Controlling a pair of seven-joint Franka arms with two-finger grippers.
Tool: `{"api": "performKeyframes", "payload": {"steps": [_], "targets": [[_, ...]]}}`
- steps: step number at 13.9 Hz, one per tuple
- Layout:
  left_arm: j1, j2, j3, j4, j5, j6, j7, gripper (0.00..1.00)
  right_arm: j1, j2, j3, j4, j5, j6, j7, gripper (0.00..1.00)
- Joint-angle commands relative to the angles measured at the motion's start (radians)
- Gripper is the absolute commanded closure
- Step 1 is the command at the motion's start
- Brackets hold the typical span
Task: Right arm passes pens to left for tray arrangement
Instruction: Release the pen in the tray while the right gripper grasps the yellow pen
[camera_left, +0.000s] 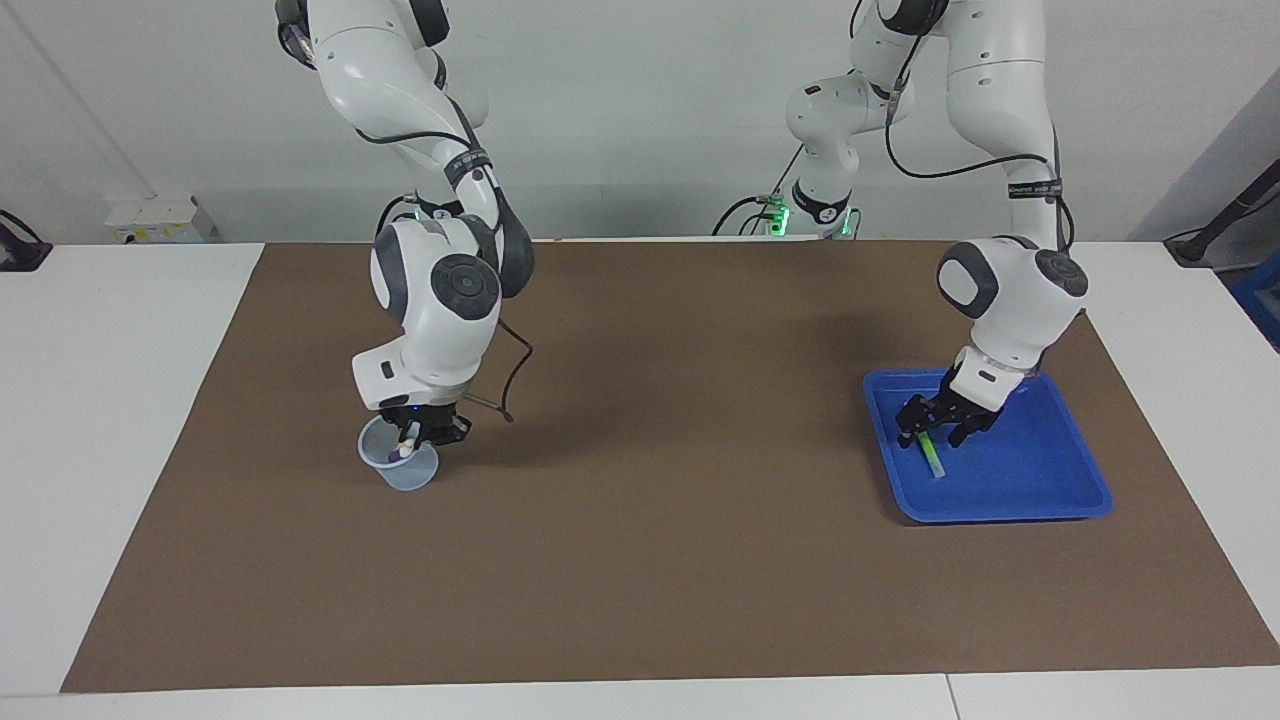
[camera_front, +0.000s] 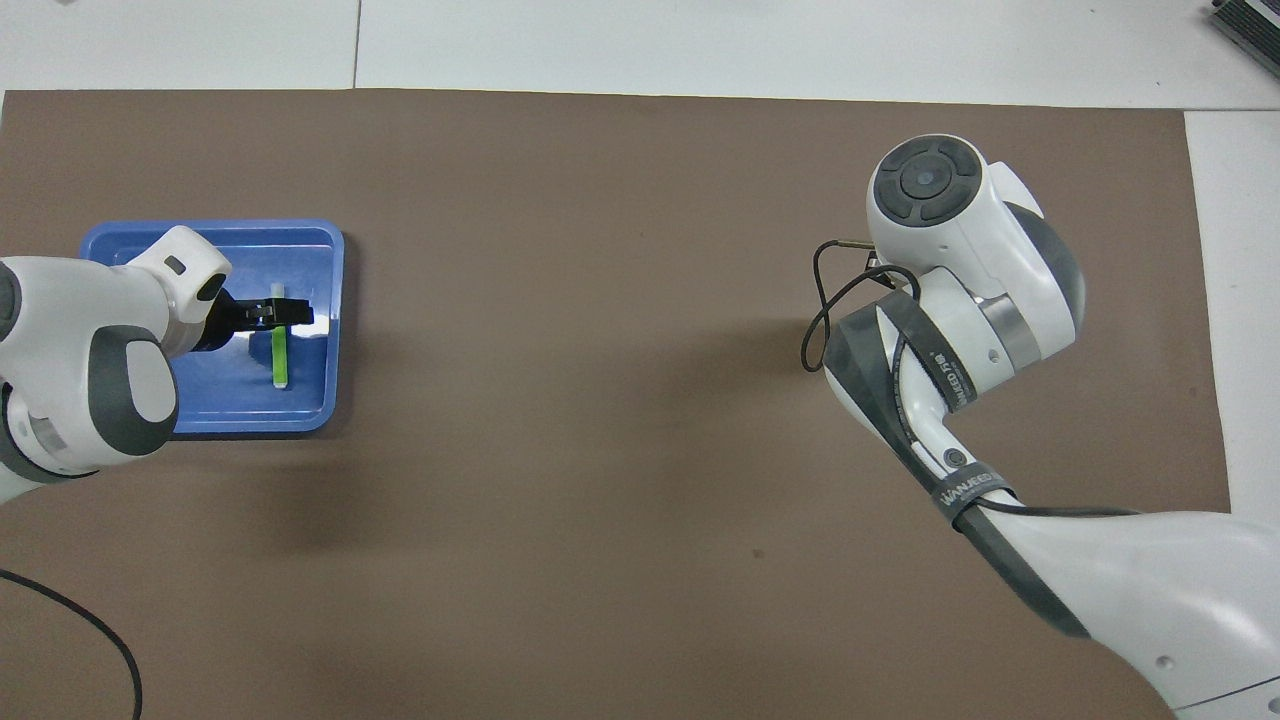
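Toward the left arm's end of the table lies the blue tray (camera_left: 1040, 490) on the brown mat (camera_left: 660, 560); the green pen (camera_left: 932, 458) lies flat on the tray's floor, in the part nearest the middle of the table. Just over this pen hangs the left pincer (camera_left: 934, 432); its fingers are spread apart and they hold nothing; one finger stands at each side of the pen's middle part. Toward the right arm's end of the table stands a small translucent cup (camera_left: 400, 466) on the mat; the right pincer (camera_left: 420, 432) is lowered into the mouth of this cup; its fingers are pressed together on a pen with a whitish end (camera_left: 406, 443); which colour this pen has, I cannot tell. A purple pen (camera_left: 397, 455) shows inside the cup, under the pincer.
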Motion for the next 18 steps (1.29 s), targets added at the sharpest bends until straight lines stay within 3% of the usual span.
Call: {"api": "performKeyframes", "payload": {"steps": [1, 9, 18], "targets": [[0.01, -0.001, 0.0, -0.003, 0.021, 0.021, -0.005, 0.02, -0.01, 0.013, 0.012, 0.011, -0.015, 0.014, -0.021, 1.0], [0.029, -0.001, 0.001, -0.002, 0.021, 0.033, 0.007, 0.01, 0.004, -0.006, 0.019, 0.042, -0.009, -0.038, -0.09, 1.0], [0.015, -0.004, 0.001, 0.003, 0.021, 0.05, 0.114, 0.01, 0.01, -0.072, 0.078, 0.07, -0.014, -0.213, -0.203, 1.0]]}}
